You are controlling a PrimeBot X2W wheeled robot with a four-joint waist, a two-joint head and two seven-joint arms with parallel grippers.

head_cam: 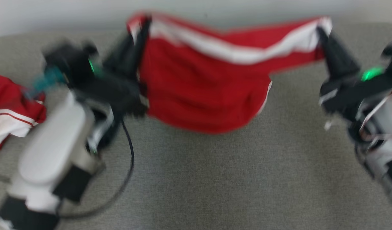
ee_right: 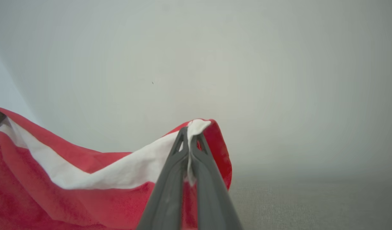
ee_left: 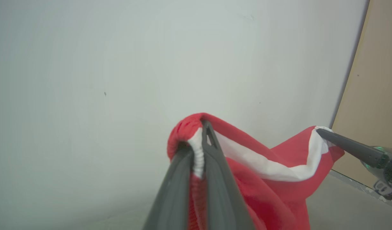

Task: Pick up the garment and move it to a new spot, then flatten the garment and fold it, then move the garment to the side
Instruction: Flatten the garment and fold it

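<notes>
Garment (head_cam: 202, 86) hangs above the grey surface (head_cam: 215, 179), stretched between the left gripper (head_cam: 141, 32) and the right gripper (head_cam: 321, 32), both clamped on its top corners, so pulling too wide could probably slip one thin pinch.

Red garment (head_cam: 199, 86) with white band, hanging stretched above grey surface.

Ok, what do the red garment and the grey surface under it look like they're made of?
The red garment: probably a soft knit, perhaps cotton or polyester jersey; matte, slightly fuzzy nap, limp draping folds, ribbed white trim in the left wrist view. The grey surface: seemingly woven upholstery-type fabric; matte, with a fine heathered weave. Exact fibres can't be told.
</notes>
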